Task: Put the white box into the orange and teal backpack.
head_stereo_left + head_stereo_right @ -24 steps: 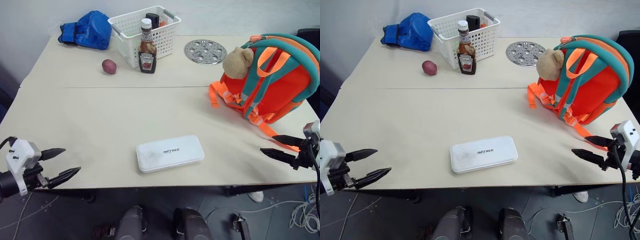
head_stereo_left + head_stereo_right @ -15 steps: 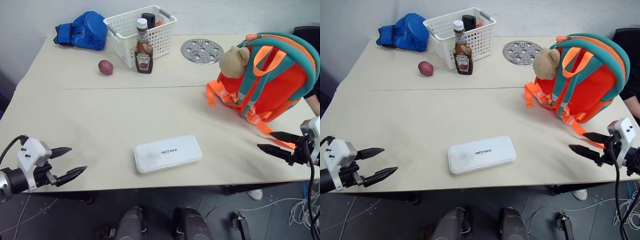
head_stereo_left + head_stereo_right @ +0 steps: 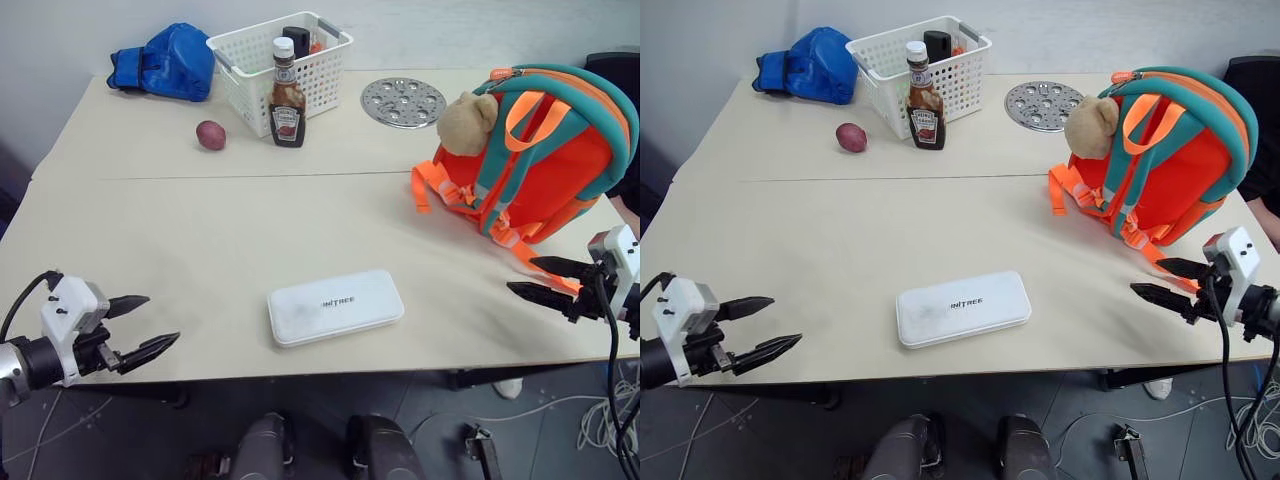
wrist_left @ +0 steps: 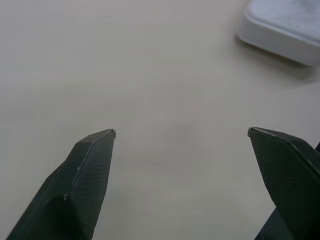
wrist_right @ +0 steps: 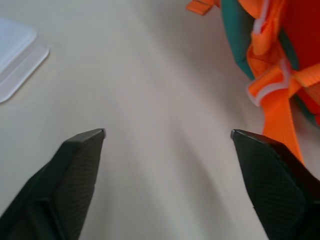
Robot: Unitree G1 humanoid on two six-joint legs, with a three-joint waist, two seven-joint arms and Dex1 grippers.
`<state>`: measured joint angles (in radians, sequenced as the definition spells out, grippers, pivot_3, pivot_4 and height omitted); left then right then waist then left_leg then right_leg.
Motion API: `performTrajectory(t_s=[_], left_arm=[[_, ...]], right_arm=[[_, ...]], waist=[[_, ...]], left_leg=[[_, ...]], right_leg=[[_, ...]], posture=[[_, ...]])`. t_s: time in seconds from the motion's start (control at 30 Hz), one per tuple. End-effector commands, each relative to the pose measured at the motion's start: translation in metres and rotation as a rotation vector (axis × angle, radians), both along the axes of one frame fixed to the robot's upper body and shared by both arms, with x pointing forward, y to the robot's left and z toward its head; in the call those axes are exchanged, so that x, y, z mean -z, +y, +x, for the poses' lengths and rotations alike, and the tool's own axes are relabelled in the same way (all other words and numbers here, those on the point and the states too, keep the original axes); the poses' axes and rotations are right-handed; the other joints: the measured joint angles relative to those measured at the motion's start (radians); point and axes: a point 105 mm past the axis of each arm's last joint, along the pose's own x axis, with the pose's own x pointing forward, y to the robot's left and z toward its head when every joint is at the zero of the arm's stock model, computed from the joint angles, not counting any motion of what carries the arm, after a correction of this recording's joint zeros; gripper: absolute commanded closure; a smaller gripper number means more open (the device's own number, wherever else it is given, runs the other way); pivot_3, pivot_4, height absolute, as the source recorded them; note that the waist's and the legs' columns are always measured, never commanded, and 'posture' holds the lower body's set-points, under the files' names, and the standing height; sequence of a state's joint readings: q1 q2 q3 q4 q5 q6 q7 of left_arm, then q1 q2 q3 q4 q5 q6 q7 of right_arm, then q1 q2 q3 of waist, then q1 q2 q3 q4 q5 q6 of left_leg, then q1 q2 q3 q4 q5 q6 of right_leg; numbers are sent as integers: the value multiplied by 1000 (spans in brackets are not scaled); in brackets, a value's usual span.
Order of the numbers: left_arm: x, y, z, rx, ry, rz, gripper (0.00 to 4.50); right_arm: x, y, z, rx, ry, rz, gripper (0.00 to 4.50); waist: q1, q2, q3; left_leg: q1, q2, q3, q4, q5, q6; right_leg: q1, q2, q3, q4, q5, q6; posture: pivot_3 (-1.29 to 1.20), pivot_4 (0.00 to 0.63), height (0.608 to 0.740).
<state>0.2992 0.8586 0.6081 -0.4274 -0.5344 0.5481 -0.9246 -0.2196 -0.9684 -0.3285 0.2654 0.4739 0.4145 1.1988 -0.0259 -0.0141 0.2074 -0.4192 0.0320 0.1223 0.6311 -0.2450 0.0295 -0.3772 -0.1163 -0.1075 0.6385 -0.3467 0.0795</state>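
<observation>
A: Nearest the robot, the box point(image 3: 336, 306) lies flat by the counter's point(image 3: 200, 230) front edge, roughly midway between the two arms. Neither one touches it.

B: And the tools?

A: The left tool point(image 3: 142, 325) hovers at the near left corner, well apart from the box, its two black fingers spread wide with nothing between them. The right tool point(image 3: 545, 279) hangs at the near right edge, equally wide and empty, just beside the bag's point(image 3: 545, 165) trailing orange strap point(image 5: 280, 117).

B: Why one on each side?

A: Probably because the box is long and flat; flanking it lets either arm close in from an end. The wide spread suits a broad case.

B: Where does the bag stand?

A: Farther back on the right, propped upright with a tan plush toy point(image 3: 470, 122) at its top corner. Whether its zip is open cannot be told from here, so it may need opening first.

B: Anything beyond that?

A: Along the far side: a potato point(image 3: 211, 134), a sauce bottle point(image 3: 287, 95) against a white basket point(image 3: 250, 70), a perforated metal disc point(image 3: 403, 102), and a blue bundle point(image 3: 165, 62) in the far left corner. All sit clear of the likely path from box to bag.
</observation>
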Motion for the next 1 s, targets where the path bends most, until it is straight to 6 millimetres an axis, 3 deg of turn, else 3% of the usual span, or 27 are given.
performTrajectory(t_s=[0.03, 0.3, 0.37, 0.53, 0.73, 1.0], left_arm=[[-5, -20, -1, 98, -6, -3, 1241], [15, -71, 14, 326, 32, 4, 3841], [29, -88, 22, 388, 54, 4, 4477], [44, -103, 30, 463, 80, 57, 4477], [48, -115, 38, 511, 84, 46, 4477], [50, -111, 56, 492, 61, 72, 4477]], right_arm=[[-8, 21, 0, -114, -28, 9, 1658], [13, 64, 8, -314, 20, -33, 4438], [25, 81, 11, -367, 40, -24, 4500], [35, 99, 17, -404, 50, -24, 4500], [36, 119, 15, -461, 42, -7, 4500], [38, 139, -1, -517, 50, 25, 4500]], waist=[[0, 0, 0], [1, 0, 0], [1, 0, 0], [2, 0, 0], [2, 0, 0], [9, 0, 0]], left_leg=[[0, 0, 0, 0, 0, 0], [2, -1, 0, 1, 2, -3], [2, -1, 0, 1, 2, -3], [3, -1, 0, 0, 3, -5], [4, 0, 0, 1, 3, -5], [5, -1, -1, 1, 3, -5]], right_leg=[[0, 0, 0, 0, 0, 0], [0, 0, 0, 4, 0, 0], [0, 0, 0, 5, 0, 0], [0, 1, 1, 7, 0, 0], [0, 1, 0, 9, 0, 1], [0, 1, 0, 11, 0, 1]], posture=[[0, 150, 740], [0, 150, 740], [0, 150, 740], [0, 150, 740], [0, 150, 740], [0, 150, 740]])
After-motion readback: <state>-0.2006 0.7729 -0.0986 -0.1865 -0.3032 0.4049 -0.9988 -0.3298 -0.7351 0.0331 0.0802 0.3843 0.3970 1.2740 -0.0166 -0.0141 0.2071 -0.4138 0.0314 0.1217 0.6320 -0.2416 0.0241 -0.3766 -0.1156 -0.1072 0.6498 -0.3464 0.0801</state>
